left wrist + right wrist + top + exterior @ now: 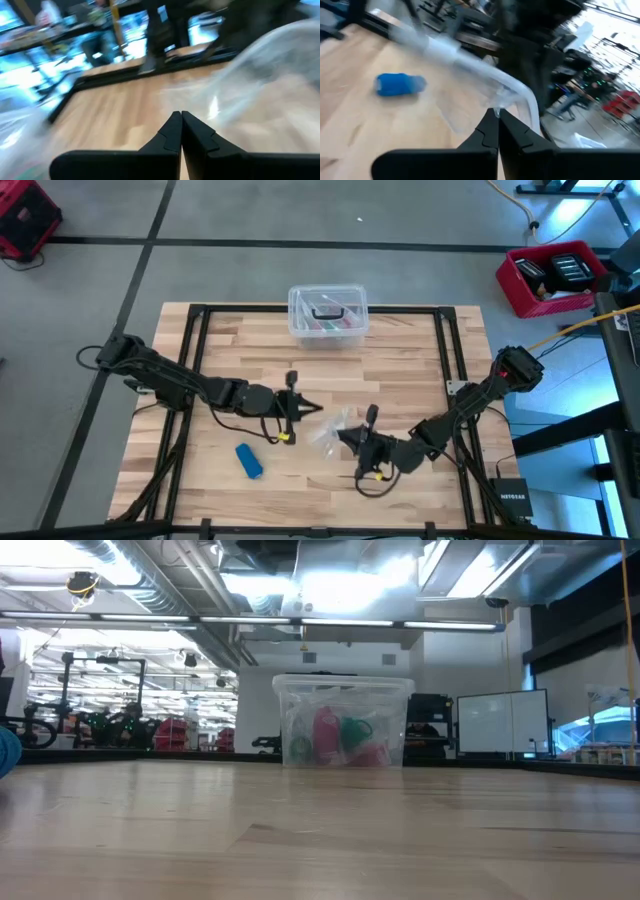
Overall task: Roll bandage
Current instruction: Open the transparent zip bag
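Observation:
The bandage (248, 460) is a compact blue roll lying on its side on the wooden table near the front left; it also shows in the right wrist view (400, 83). No gripper touches it. A small clear plastic bag (331, 429) sits between the two grippers at mid-table. My left gripper (316, 408) is shut just left of the bag, and in its wrist view (181, 116) the bag (265, 70) fills the space beside the fingertips. My right gripper (347, 437) is shut at the bag's right side. My left gripper's shut fingertips (172, 125) stand at the clear bag's edge (214, 107); whether they have plastic between them or only touch it, I cannot tell. My right gripper pinches an edge of the clear bag (504, 98) between its two fingertips, nearly level, coming from the table's right. The plastic runs away from the fingers as a drawn-out band (445, 50).
A clear lidded box (328, 315) with coloured items stands at the table's far middle and shows in the low view (343, 723). Black rails (196, 350) run along the table's sides. Bare wood lies between the roll and the near edge.

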Controlling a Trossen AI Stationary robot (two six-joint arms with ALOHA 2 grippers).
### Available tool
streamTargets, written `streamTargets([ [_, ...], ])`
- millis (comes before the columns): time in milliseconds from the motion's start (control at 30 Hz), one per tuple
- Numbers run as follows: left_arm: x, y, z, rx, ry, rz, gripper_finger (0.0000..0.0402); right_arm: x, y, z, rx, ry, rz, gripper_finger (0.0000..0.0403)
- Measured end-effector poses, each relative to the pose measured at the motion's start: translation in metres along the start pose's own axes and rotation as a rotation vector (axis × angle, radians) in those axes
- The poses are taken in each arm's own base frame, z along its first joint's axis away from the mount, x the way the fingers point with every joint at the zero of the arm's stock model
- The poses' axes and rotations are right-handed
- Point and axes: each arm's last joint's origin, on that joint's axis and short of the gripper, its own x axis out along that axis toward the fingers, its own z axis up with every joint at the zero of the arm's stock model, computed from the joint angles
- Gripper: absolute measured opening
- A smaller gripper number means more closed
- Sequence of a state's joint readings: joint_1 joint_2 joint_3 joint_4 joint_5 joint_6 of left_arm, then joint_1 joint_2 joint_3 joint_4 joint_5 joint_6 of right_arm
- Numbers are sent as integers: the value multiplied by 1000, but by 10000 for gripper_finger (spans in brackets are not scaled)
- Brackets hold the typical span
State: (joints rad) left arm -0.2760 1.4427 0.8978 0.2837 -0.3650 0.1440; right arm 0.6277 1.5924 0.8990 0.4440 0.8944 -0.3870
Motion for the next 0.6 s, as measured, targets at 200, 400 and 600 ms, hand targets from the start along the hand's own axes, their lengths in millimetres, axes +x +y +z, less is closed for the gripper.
streamTargets([
  [200,-12,6,5,-6,18,49,1,-3,3,1,-2,-14,31,1],
  [400,-10,0,4,-84,9,-68,2,0,2,-3,-17,12,29,1],
  [600,-1,-8,-5,-151,47,-133,3,6,-2,-4,-7,8,57,1],
])
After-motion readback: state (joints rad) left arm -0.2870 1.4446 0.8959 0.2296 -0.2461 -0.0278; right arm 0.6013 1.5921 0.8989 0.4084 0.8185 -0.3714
